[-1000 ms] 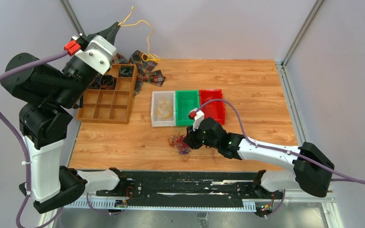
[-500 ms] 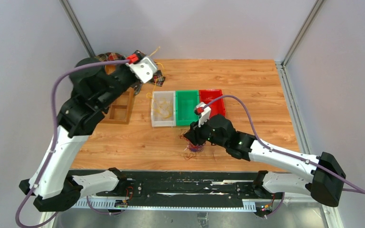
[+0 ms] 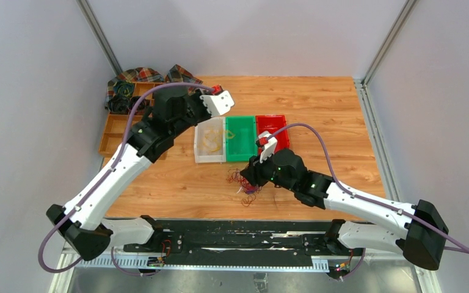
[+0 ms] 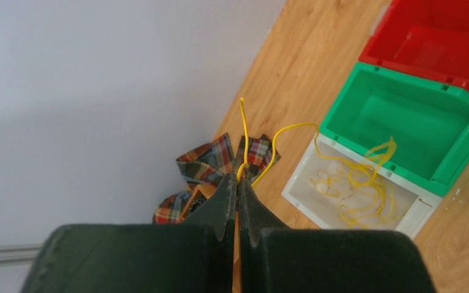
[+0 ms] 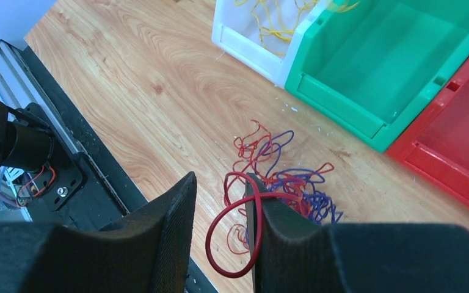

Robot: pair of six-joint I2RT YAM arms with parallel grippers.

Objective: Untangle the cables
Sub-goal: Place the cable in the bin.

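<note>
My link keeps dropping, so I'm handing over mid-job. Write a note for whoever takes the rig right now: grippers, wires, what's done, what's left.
Left gripper: shut on one thin yellow wire, held near the white plastic bin, which holds other loose yellow wires.
Right gripper: open, low over the tangled clump of red and purple wires on the wooden table, a red loop between its fingers.
Green plastic bin and red plastic bin: no red or purple wires inside.
Done: yellows apparently sorted.
Left, probably: drop the held wire, separate the clump.

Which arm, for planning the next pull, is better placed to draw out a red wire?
Right: right gripper, open, sits at the red-purple clump; left gripper is clamped on yellow wire.
</note>
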